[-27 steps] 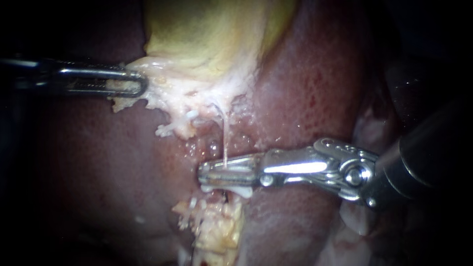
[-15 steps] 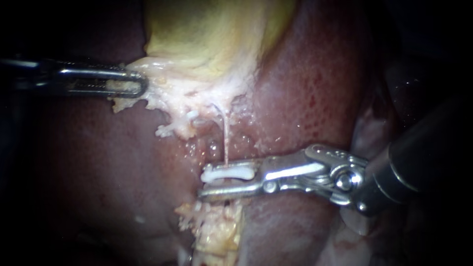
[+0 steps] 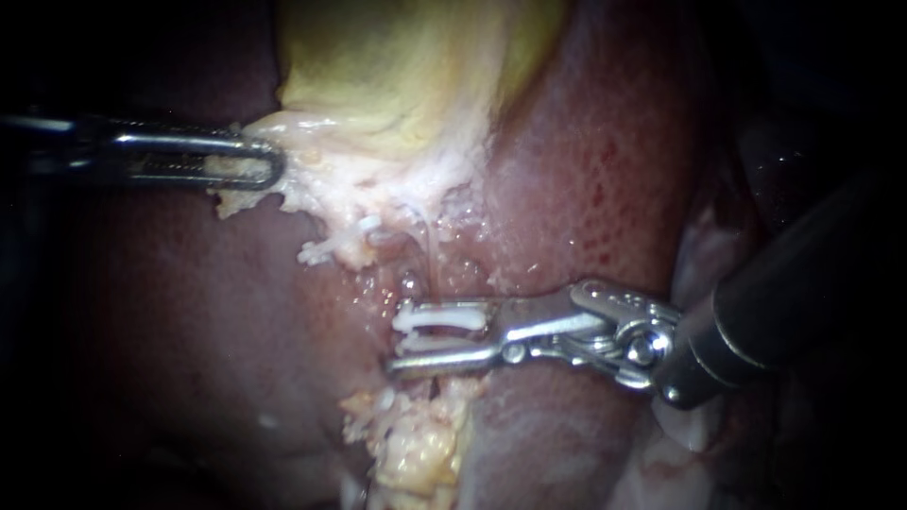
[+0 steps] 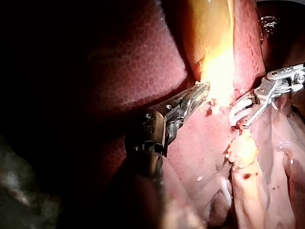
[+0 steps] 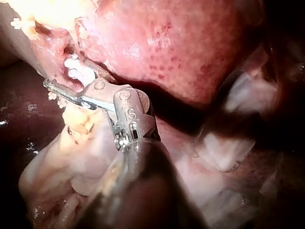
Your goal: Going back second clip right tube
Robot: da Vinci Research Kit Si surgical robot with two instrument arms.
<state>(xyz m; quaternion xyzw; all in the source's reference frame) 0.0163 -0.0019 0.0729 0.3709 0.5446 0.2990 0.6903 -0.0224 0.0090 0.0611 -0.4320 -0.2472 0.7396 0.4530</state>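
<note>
**Left instrument.** The left instrument [image 3: 269,162] is entering from the left side of the endoscope view. Its jaws are pressed together on the pale tissue fringe [image 3: 350,189] hanging from the lower edge of the yellow gallbladder [image 3: 406,76]. A scrap of that fringe is showing through the window in the jaw. In the left wrist view the same instrument [image 4: 202,90] is pinching the fringe where it is meeting the gallbladder [image 4: 209,28].

**Right instrument.** The right instrument [image 3: 395,342] is entering from the right and lying across the liver [image 3: 605,161]. Its jaws are spread, with a clear gap between them.

**Contents of the gap.** Two white clips are sitting between the spread jaws. The upper clip is running along the upper jaw and the lower clip is lying just above the lower jaw. Whether both jaws are touching them cannot be told.

**Tube.** A thin pale tube [image 3: 431,250] is descending from the fringe and meeting the upper clip. Which tube this is cannot be told.

**Cross-checks.**
- Left wrist view: two curved clips are showing at the tip of the right instrument [image 4: 238,121].
- Right wrist view: the clips are lying just beside the open jaws of the right instrument [image 5: 59,74], against the liver [image 5: 181,43].

**Surroundings.** Lumpy yellowish fat [image 3: 416,444] is lying just below the lower jaw.
</note>
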